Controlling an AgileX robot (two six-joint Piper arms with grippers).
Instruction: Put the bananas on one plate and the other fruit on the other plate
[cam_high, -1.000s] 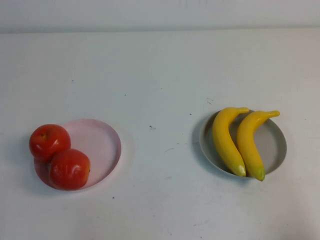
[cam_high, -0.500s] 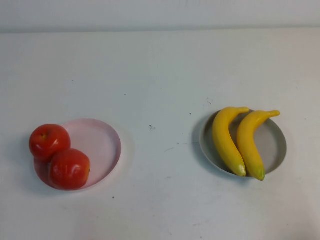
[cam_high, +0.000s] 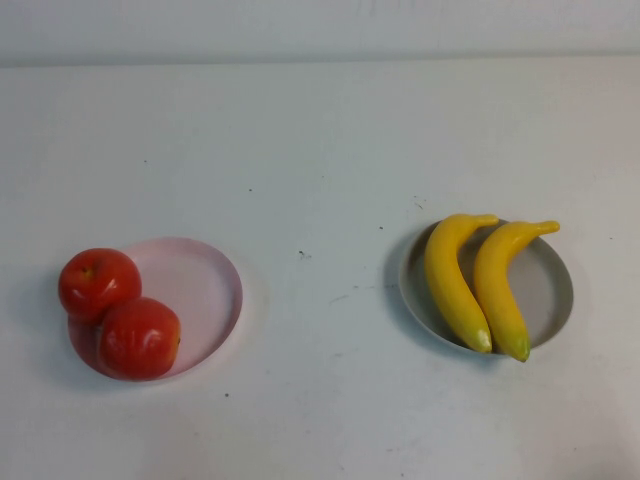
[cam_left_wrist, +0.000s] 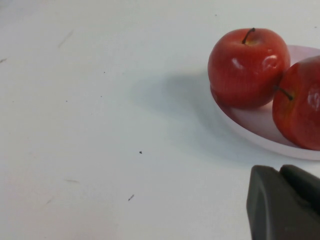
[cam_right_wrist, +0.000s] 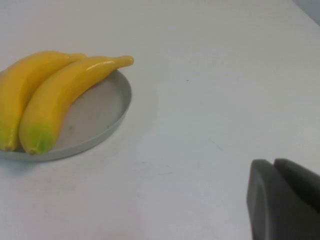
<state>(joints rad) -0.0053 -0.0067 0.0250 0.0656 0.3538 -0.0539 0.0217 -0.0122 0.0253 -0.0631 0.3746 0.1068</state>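
Bananas (cam_high: 470, 282) lie side by side on the grey plate (cam_high: 550, 290) toward the right edge of the table (cam_high: 320, 150), their greenish tips pointing at the near edge and their stems reaching over the plate's far rim. Two red apples (cam_high: 120, 312) sit touching each other on the pink plate (cam_high: 205, 290) toward the left edge, crowded onto its left side, with the farther apple overhanging the rim. From the wrist cameras, the left end effector (cam_left_wrist: 285, 205) shows only as a dark corner close to the camera, just beside the pink plate and holding nothing; the right end effector (cam_right_wrist: 285, 202) shows the same way, near the grey plate and clear of it. Both are fully shut.
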